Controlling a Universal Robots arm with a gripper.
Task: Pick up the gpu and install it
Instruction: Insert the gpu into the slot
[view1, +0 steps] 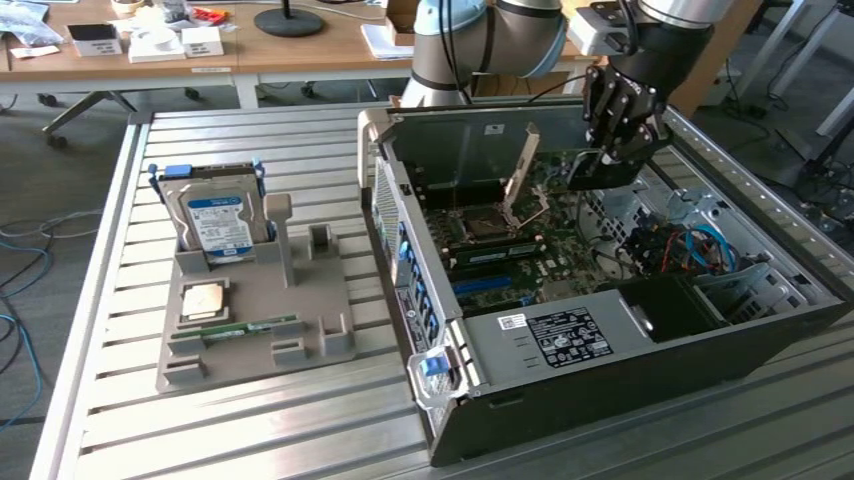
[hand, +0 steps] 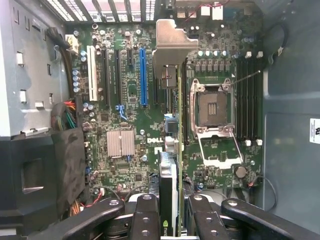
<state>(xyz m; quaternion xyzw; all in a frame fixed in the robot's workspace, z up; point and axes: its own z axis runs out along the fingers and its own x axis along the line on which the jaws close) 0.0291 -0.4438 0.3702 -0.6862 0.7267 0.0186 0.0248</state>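
The claw (view1: 621, 150) is closed on the gpu (view1: 601, 175), its black fingers (hand: 145, 215) pressing on the card's two flat faces. The gpu hangs inside the open computer case (view1: 601, 400), over the far right part of the motherboard (view1: 534, 230) as the exterior view has it.

In the wrist view the gpu (hand: 168, 180) stands on edge, thin side to the camera, with its dark face on one side and the green board edge on the other. Its long axis runs straight away from the claw (hand: 172, 220) toward the slotted wall of the case. The silvery end bracket (hand: 170, 45) leads at that end. The card lies parallel to the expansion slots, between the blue slot (hand: 143, 75) and the CPU socket (hand: 212, 107). Whether it touches the motherboard (hand: 125, 100) I cannot tell.

The arm (view1: 667, 40) comes in from the far side, above the case, with the wrist pointing steeply down into the case.

The case lies on its side on the slatted metal desk (view1: 240, 430), open face up. Well apart, at the exterior view's left, a grey holder (view1: 254, 350) carries an upright blue-labelled hard drive (view1: 220, 225) and a slim RAM stick (view1: 254, 328).
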